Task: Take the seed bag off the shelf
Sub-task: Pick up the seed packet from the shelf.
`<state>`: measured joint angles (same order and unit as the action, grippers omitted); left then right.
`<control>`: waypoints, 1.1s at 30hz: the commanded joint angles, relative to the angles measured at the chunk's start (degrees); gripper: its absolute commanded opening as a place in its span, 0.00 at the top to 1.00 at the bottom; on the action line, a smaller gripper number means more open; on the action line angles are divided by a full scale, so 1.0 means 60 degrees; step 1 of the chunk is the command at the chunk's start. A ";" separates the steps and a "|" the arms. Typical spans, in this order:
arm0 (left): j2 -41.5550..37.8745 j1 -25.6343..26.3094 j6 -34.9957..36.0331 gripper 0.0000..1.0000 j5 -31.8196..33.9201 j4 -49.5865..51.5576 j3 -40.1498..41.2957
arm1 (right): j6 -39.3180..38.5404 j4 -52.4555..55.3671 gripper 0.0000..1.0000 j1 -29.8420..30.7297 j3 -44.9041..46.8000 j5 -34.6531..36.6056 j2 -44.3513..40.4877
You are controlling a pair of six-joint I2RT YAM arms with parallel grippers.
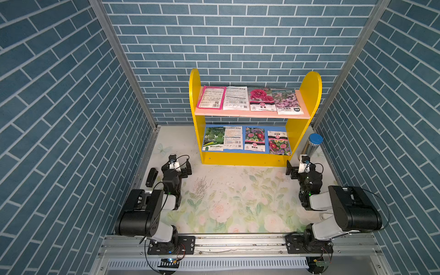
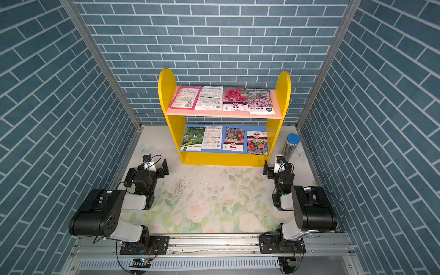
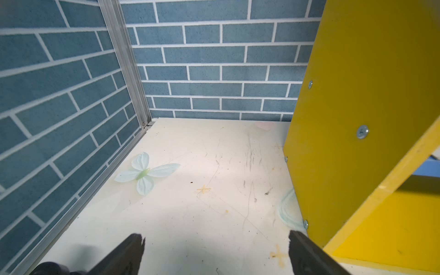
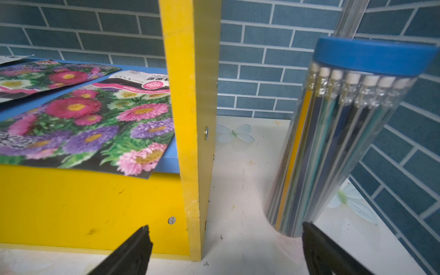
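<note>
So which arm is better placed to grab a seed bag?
Right, likely: the right pincer, open, faces the seed bag whose corner overhangs the blue board; the left pincer faces table beside the shelf.

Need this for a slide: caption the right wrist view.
Open right gripper faces the shelf, a flower seed bag on its blue board, pencil tube alongside.
</note>
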<state>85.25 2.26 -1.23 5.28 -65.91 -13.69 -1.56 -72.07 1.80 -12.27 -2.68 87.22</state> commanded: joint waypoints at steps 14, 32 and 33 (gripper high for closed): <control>0.0081 -0.0055 0.0067 0.00 0.0028 -0.0221 -0.0144 | -0.0208 -0.0226 0.00 -0.0022 -0.0064 -0.0096 0.0104; -0.1390 0.0734 0.0394 0.00 0.0333 0.3757 -0.2027 | -0.0019 0.0747 0.00 -0.0002 -0.0147 0.0497 -0.0853; -0.1573 0.0885 0.0336 0.00 0.0455 0.3911 -0.2121 | 0.0038 0.1226 0.00 0.0003 -0.0241 0.0528 -0.1153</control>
<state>78.39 5.50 0.27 6.02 -49.36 -25.39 -1.52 -69.30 1.80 -12.32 -1.32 84.47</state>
